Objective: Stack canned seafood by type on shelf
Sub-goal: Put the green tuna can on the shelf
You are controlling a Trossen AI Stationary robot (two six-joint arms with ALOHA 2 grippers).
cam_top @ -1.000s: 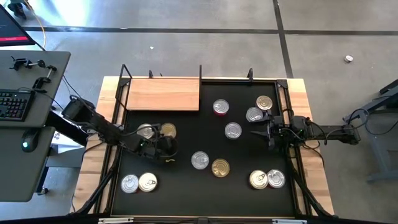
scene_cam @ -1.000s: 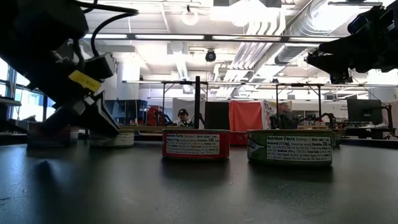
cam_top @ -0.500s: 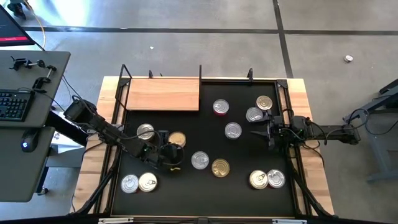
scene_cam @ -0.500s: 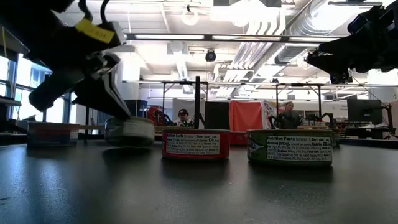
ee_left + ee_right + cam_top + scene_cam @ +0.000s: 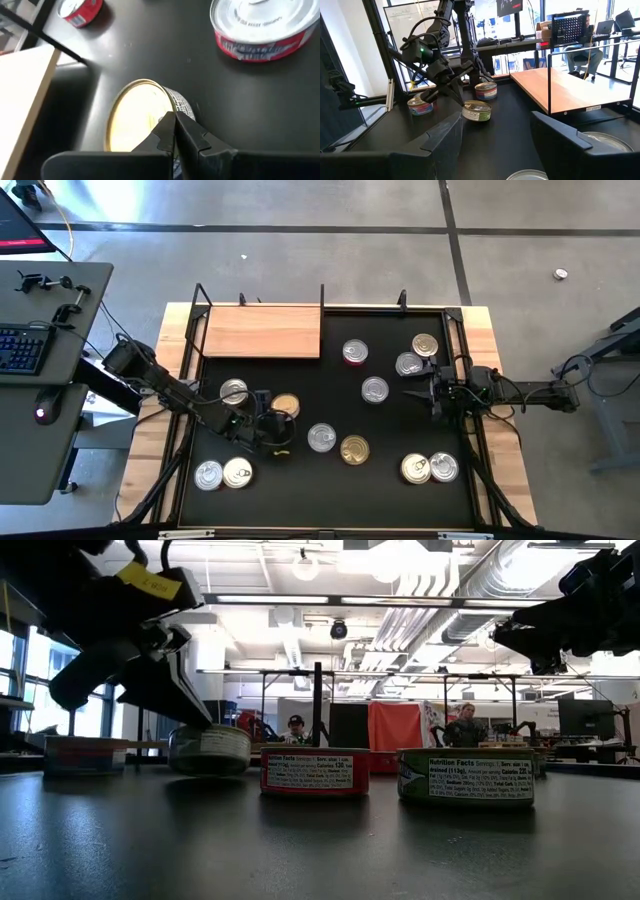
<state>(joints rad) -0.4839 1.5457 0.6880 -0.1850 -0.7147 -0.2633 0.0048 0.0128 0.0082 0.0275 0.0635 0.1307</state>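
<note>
Flat round tins lie scattered on the black mat. The light wooden shelf lies at the mat's far left corner with no tin on it. My left gripper is shut on a gold-lidded can left of the mat's middle. A silver tin rests on its base beside it. My right gripper waits open above the mat's right side, near two tins. In the low view a red tin and a green tin stand on their bases in front. My left gripper pinches the gold-lidded can's rim on its near left side. One fingertip is over the lid and the other is outside the wall. The fingers slant down from the table's left. The can is tilted; whether it is clear of the mat, I cannot tell.
Tins pair up at the near left and near right. Single tins lie just right of my left gripper. A black frame rises along the shelf's right end and the far edge. A desk with a keyboard stands left of the table.
My left gripper moved toward the table's near edge and a little right. The gold-lidded can slid with it, away from the silver tin. In the last half second both stayed nearly still.
</note>
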